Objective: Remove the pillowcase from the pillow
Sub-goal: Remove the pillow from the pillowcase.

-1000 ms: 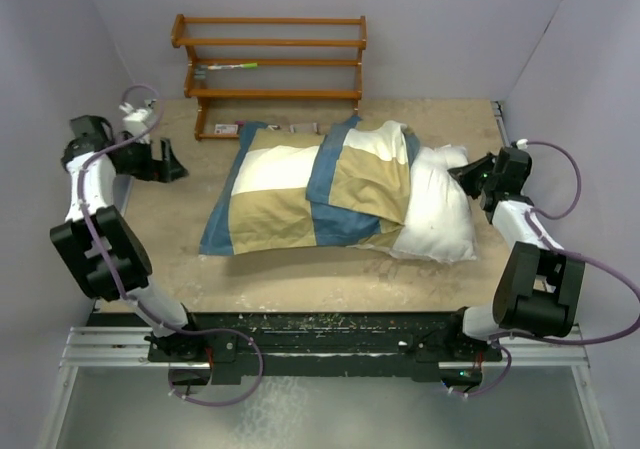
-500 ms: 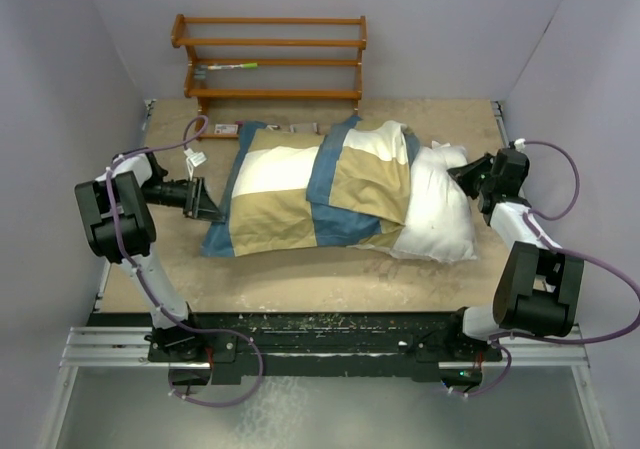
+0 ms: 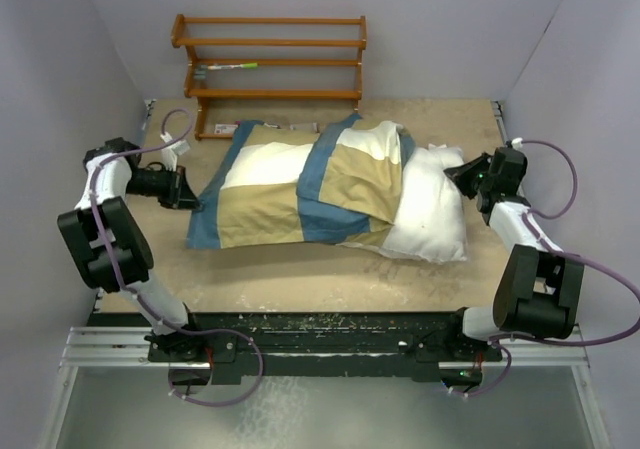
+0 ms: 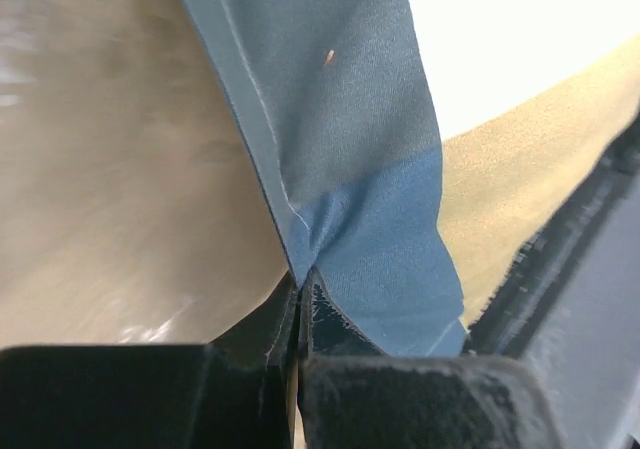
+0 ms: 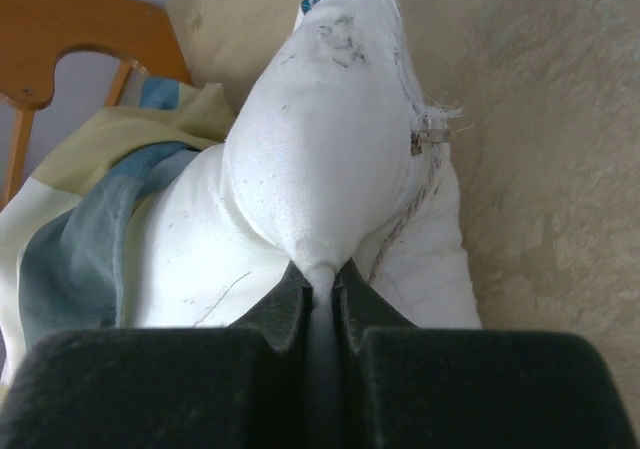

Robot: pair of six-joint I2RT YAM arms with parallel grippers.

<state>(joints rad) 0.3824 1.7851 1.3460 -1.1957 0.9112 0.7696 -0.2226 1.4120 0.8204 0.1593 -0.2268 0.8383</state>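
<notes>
The pillowcase (image 3: 290,191), in tan, cream and blue blocks, lies across the table and covers the left part of the white pillow (image 3: 430,214). My left gripper (image 3: 188,191) is shut on the pillowcase's blue left edge (image 4: 350,219); the cloth runs pinched between its jaws. At the far right my right gripper (image 3: 458,174) is shut on a bunched fold of the pillow (image 5: 320,159), whose bare end sticks out of the cover's open right side. The left gripper (image 4: 300,284) and the right gripper (image 5: 320,274) each show fabric squeezed at their tips.
A wooden rack (image 3: 270,64) stands at the back wall, with small items on its shelves and on the table beneath it. Purple walls close in the table (image 3: 300,279) on the left, right and back. The arms' bases sit at the near edge.
The left arm swung in to the pillowcase's left edge, shut on it and drew it leftward; the cover now lies stretched further left. The right gripper kept its hold on the pillow.
</notes>
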